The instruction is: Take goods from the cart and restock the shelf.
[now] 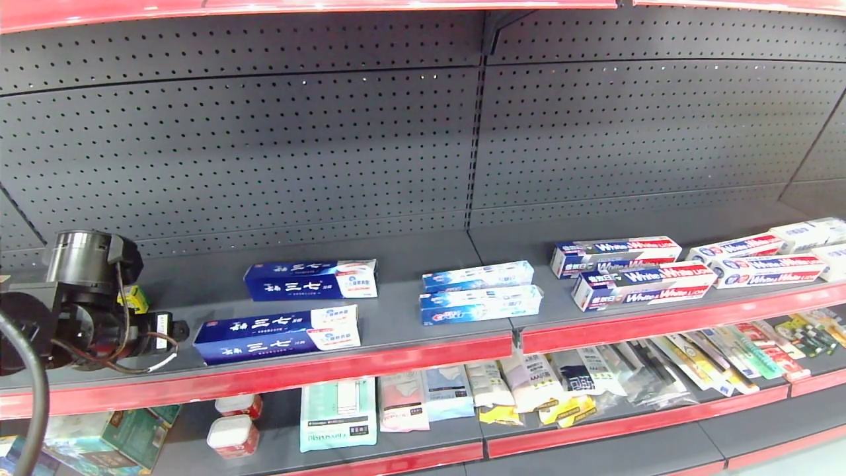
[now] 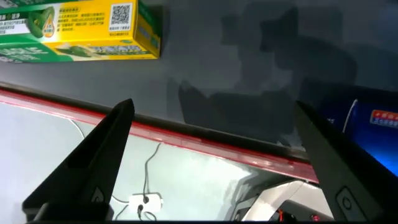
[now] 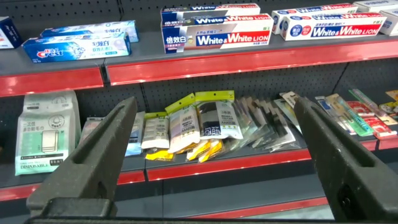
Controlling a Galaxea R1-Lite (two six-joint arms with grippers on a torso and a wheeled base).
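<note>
Both tools are empty, fingers apart: the left tool (image 2: 212, 106) hangs over the red lip (image 2: 205, 135) of the shelf (image 1: 396, 317), and the right tool (image 3: 216, 99) faces the lower shelf (image 3: 217, 166). The green box (image 2: 74, 28) lies on the shelf, clear of the left tool. It seems best to back the left arm (image 1: 79, 297) straight out (a blue box (image 2: 373, 124) sits close beside) before fetching more. The left wrist view gives the green box plainly; in the head view the arm covers most of it.

Green-and-yellow box (image 2: 81, 28): cut off by the picture's edge, so its full length is unseen.
Dark blue toothpaste box (image 2: 376, 140): only one end shows.
White toothpaste boxes (image 1: 816, 233): cut by the right edge.
Teal boxes (image 1: 99, 433): cut by the bottom edge; contents cannot be told.
</note>
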